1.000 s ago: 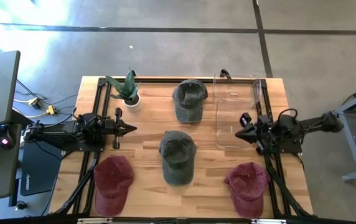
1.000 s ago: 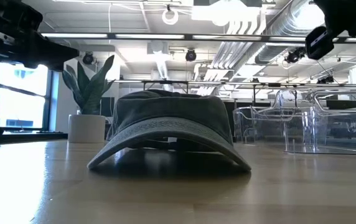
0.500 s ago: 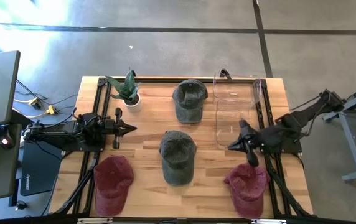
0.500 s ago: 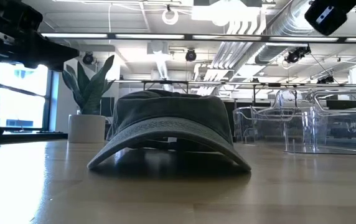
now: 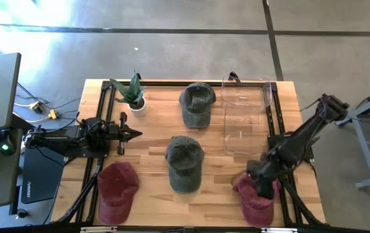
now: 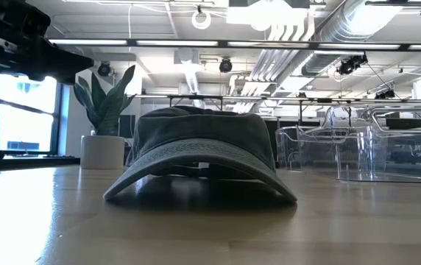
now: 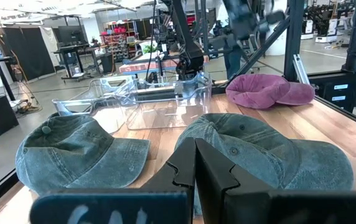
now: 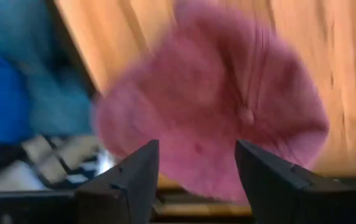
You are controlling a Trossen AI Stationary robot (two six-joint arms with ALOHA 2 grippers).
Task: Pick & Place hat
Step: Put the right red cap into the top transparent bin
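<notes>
Right gripper (image 5: 261,183): fingers spread, poised over faded pink cloth cap (image 5: 257,197) at wooden table's (image 5: 152,123) near right corner, not touching. Left gripper (image 5: 135,134): fingers pressed together, waiting at left side. Green cap (image 5: 185,162) at table centre

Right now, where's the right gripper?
In the high view, the right gripper hangs open over the red cap at the table's near right corner, right of the middle green cap.

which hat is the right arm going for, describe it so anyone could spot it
Start at the clear bin on the table's right side. Toward the near edge sits a red hat, right under the open right gripper. The other red hat lies at the left corner.
</notes>
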